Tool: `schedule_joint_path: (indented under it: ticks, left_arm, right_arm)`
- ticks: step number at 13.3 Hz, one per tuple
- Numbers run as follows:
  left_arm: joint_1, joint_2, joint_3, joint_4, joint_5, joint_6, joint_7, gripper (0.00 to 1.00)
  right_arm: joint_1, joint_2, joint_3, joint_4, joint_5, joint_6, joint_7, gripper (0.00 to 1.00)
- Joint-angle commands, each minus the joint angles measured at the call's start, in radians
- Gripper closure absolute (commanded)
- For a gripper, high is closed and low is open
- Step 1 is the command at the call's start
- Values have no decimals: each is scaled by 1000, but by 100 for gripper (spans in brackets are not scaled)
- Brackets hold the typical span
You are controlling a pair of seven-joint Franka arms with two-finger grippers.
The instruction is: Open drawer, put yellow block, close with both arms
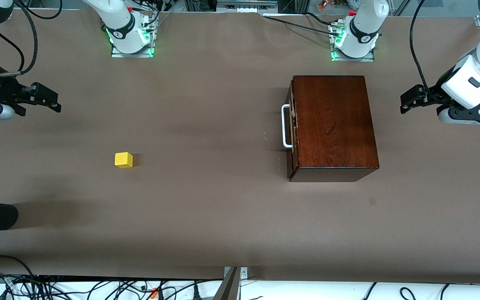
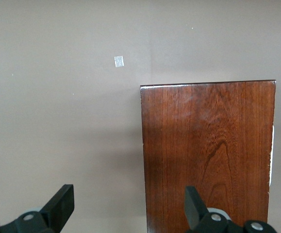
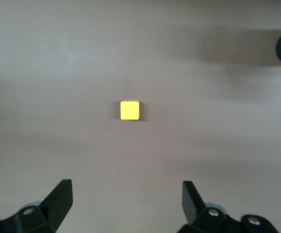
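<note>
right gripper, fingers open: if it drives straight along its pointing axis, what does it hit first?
Probably bare table. The right gripper points down at the tabletop; the yellow block lies ahead of the fingers, centered between them, not under them. Depth is unclear, so a slanted approach might reach the block first.

You'll find no readable text, label or number anywhere. The round marks on the dark joint bands above the wooden box (image 1: pixel 333 125) may be logos, but they can't be read.
</note>
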Motion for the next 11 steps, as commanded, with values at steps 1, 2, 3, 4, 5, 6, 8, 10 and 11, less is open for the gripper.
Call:
schedule_joint_path:
  ticks: [1, 2, 3, 4, 5, 6, 8, 10, 11]
  left_arm:
    - [-4, 12, -2, 33, 3, -31, -11, 0]
    - [-7, 15, -2, 29, 9, -31, -8, 0]
    - [-3, 32, -2, 27, 16, -36, 7, 0]
    - [-1, 44, -2, 29, 3, -36, 47, 0]
    - [-21, 65, -4, 30, 3, -33, 90, 0]
    - [-38, 90, -25, 33, 3, -25, 86, 0]
    - [-102, 121, -73, 35, 14, -17, 25, 0]
    - [-212, 176, -73, 71, 16, -5, -119, 0]
    - [-279, 218, -71, 99, 19, -3, -188, 0]
  right_arm:
    - [-5, 12, 5, 30, -9, -18, -7, 0]
    - [-5, 12, 5, 30, -9, -18, -7, 0]
    - [-5, 12, 5, 30, -9, -16, -7, 0]
    - [-5, 12, 5, 30, -9, -16, -7, 0]
    - [-5, 12, 5, 30, -9, -16, -5, 0]
    - [-5, 12, 5, 30, -9, -15, -7, 0]
    - [-7, 12, 5, 30, -9, -16, -7, 0]
    - [-5, 12, 5, 30, -9, -15, -5, 0]
    - [-5, 12, 5, 30, -9, -15, -5, 0]
